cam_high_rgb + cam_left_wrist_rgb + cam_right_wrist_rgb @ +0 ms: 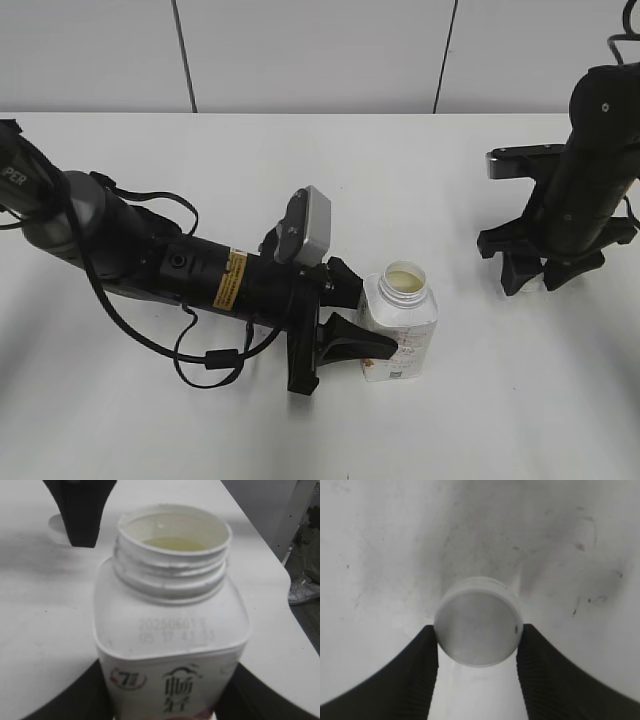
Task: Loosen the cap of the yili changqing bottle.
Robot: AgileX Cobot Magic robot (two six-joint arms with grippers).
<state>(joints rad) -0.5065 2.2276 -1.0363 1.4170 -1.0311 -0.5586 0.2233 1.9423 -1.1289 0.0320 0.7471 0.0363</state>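
The yili changqing bottle [402, 325] stands upright on the white table, its threaded neck open and pale liquid visible inside; it fills the left wrist view [170, 630]. My left gripper [365, 318] is shut on the bottle's body, one black finger on each side [165, 707]. The white cap [478, 627] is off the bottle. It sits between the fingertips of my right gripper [478, 650], which touch both its sides, low at the table surface. In the exterior view my right gripper [530, 275] points down at the table, far right of the bottle.
The white table [300, 170] ends in a rounded corner close behind the bottle in the left wrist view [280, 575], with floor and a shoe [302, 590] beyond. A black cable [190, 365] loops under my left arm. A grey panelled wall stands behind.
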